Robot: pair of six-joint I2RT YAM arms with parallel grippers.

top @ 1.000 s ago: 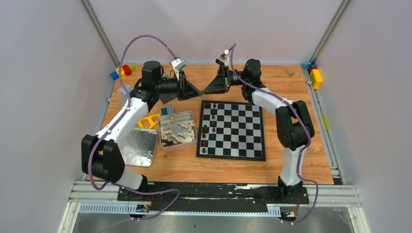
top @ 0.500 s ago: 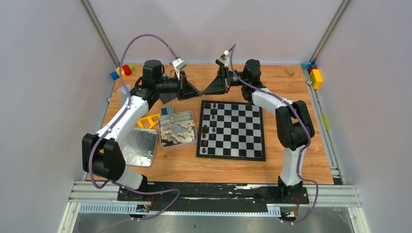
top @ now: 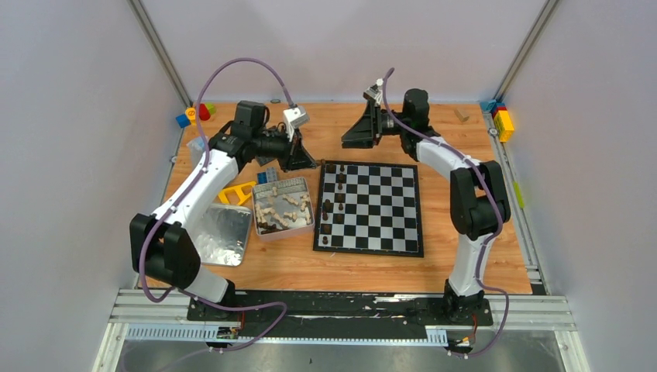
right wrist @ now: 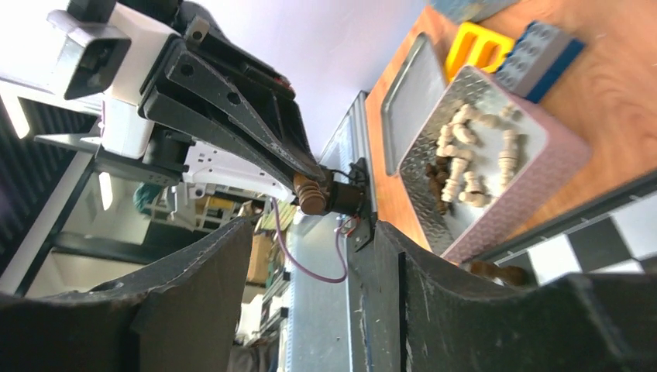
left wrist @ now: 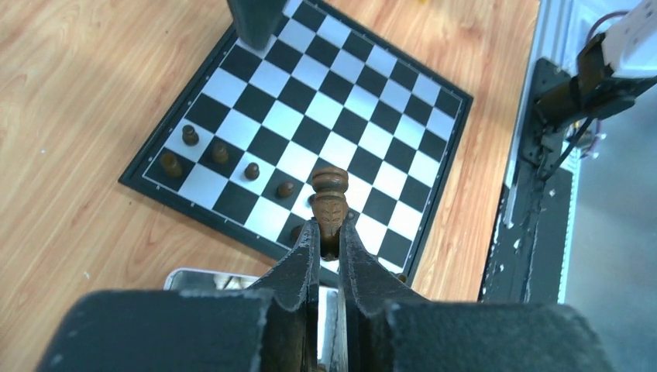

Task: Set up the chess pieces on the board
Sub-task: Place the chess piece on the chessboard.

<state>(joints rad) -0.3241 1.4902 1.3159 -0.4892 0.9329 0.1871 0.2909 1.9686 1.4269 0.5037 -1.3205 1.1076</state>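
My left gripper (left wrist: 329, 230) is shut on a dark brown chess piece (left wrist: 330, 200), which sticks out past the fingertips above the board (left wrist: 263, 76). In the top view this gripper (top: 311, 163) hovers just off the board's (top: 369, 249) far left corner. Several dark brown pieces (top: 326, 207) stand along the board's left columns. My right gripper (top: 346, 141) hangs open over the wood behind the board's far edge, apart from the left one. The right wrist view shows its fingers (right wrist: 209, 267) wide apart with nothing between, and the held piece (right wrist: 312, 196) beyond them.
An open tin (top: 307, 211) with cream and brown pieces (top: 279, 205) sits left of the board, its shiny lid (top: 221, 236) further left. A yellow brick (top: 232, 194) and a blue brick (top: 267, 177) lie behind the tin. Coloured bricks (top: 197, 113) sit in the back corners.
The two grippers' tips were together behind the board. The right gripper has opened and pulled back to the right; the left one keeps the brown piece and has dropped toward the board's corner.
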